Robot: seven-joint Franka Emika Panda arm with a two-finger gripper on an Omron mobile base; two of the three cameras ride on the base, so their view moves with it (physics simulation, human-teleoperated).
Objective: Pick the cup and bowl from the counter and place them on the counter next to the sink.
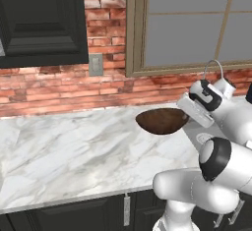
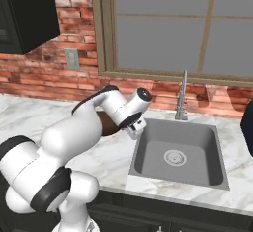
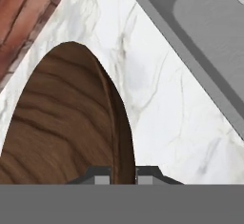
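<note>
A red brick wall point(image 1: 54, 85) with a wood-framed window point(image 2: 158, 26) backs the white, grey-veined marble bench point(image 1: 74, 151), which sits on dark black cabinets point(image 1: 64, 215).

The left base view shows a black upper cabinet point(image 1: 42, 21) and a grey wall outlet point(image 1: 95, 65). It also shows the wide, shallow, round dark brown wooden bowl point(image 1: 162, 120) from the side, raised above the bench and tilted, with the arm's hand at its right rim. The hand's fingertips are hidden behind the bowl in this view.

The right base view shows the rectangular grey steel sink point(image 2: 175, 154) with its round drain and the thin chrome faucet point(image 2: 182, 97) at its back edge. Here the arm covers most of the bowl; a dark sliver of it is visible beside the forearm, to the left of the sink.

The hand view shows the hand point(image 3: 123, 174) pinching the bowl's rim: one fingertip lies on the grained inside point(image 3: 71, 123), the other on the outer wall. The bowl extends up and away from the fingertips. The bench lies beneath it, and the sink edge crosses the upper right corner.
</note>
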